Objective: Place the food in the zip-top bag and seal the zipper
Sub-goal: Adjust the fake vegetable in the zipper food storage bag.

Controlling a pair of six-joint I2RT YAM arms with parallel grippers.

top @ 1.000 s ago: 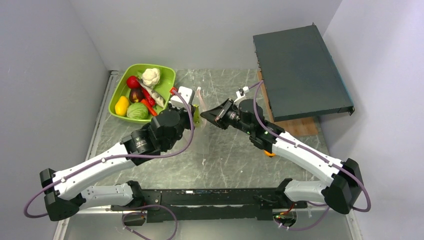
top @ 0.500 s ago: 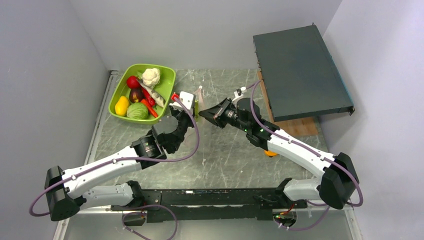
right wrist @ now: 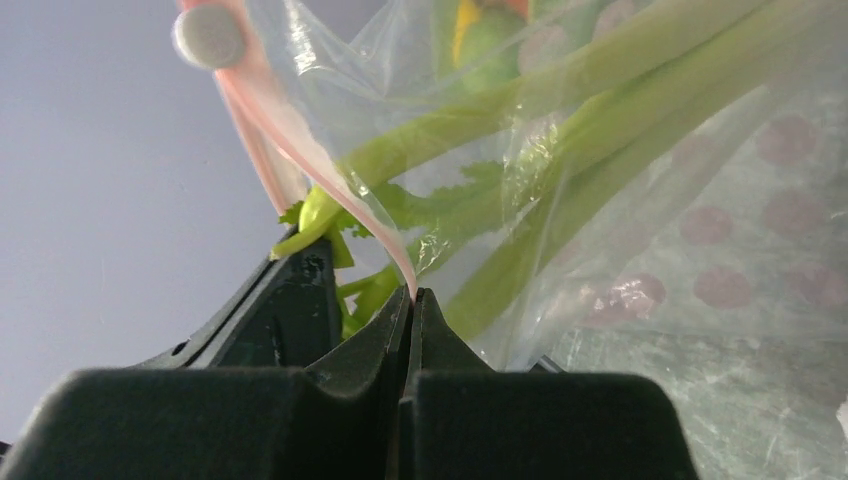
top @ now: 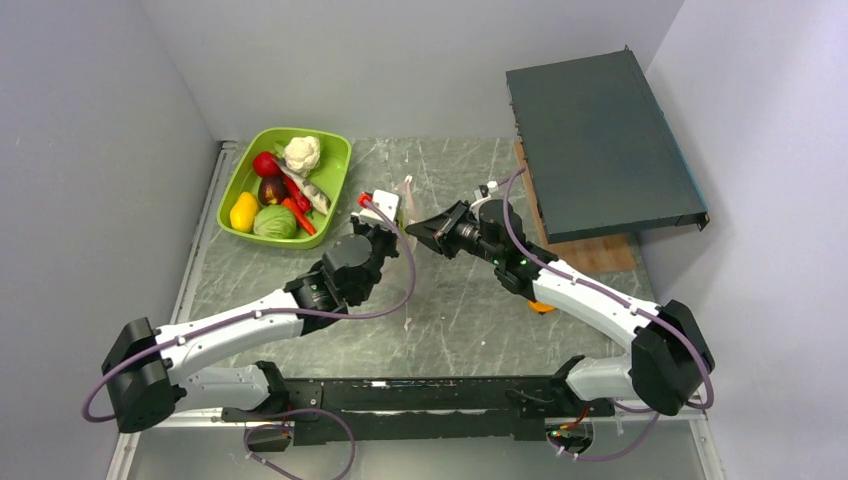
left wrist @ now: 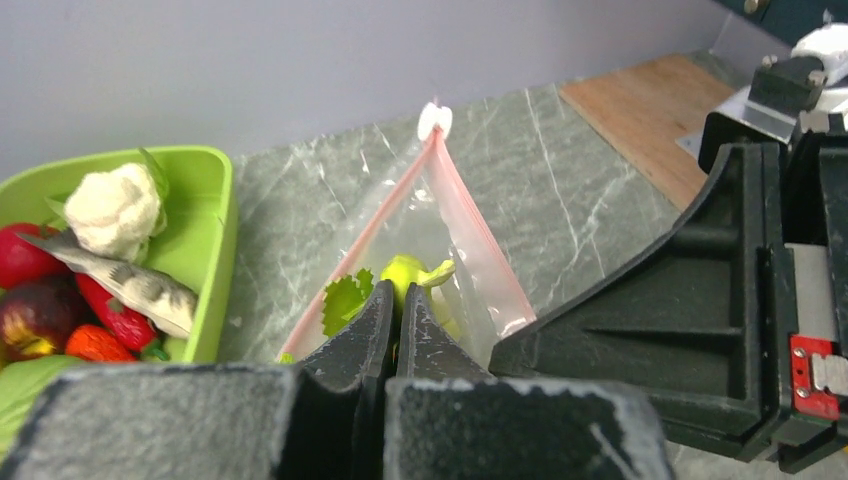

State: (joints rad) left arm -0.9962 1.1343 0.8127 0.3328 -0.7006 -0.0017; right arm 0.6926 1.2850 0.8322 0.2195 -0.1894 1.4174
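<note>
While both claws sit pressed together mid-frame, I log left gripper [left wrist: 397, 292] pinching pale green stalks at the zip-top bag [left wrist: 462, 250] mouth, right gripper [right wrist: 412, 296] pinching its zipper [right wrist: 300, 165], the stalks [right wrist: 600, 100] reaching inside.

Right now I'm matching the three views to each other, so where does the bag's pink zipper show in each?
Top external: the zipper, a short pale streak near centre between the two wrists.
Left wrist: centre, a pink inverted V above the left gripper.
Right wrist: upper left, curving down into the right gripper's shut tips.
Shared landmark: the white round tab at its far end.
</note>
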